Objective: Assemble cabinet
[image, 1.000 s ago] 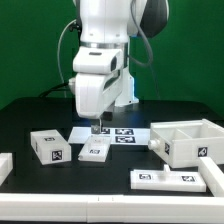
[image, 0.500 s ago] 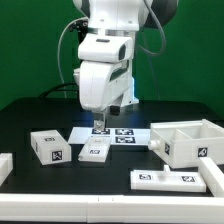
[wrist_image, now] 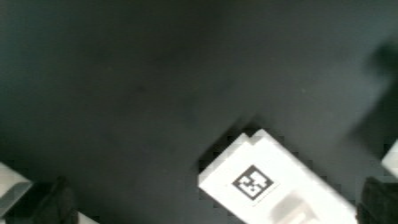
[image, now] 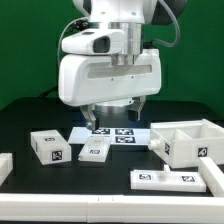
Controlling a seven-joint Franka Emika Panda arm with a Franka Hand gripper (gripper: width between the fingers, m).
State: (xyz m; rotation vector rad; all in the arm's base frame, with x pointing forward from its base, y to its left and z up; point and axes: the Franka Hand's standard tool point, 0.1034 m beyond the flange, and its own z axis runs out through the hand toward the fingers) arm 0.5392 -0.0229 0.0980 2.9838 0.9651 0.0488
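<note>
Tool (image: 112,116) newly broadside, cabinet (image: 186,146) well apart

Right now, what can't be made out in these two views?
Marker board: exterior view, part of it is hidden behind a white tagged piece.
Cabinet: cut off by the exterior view's right edge.
Tagged white piece: wrist view, blurred; which part it is cannot be told.
</note>
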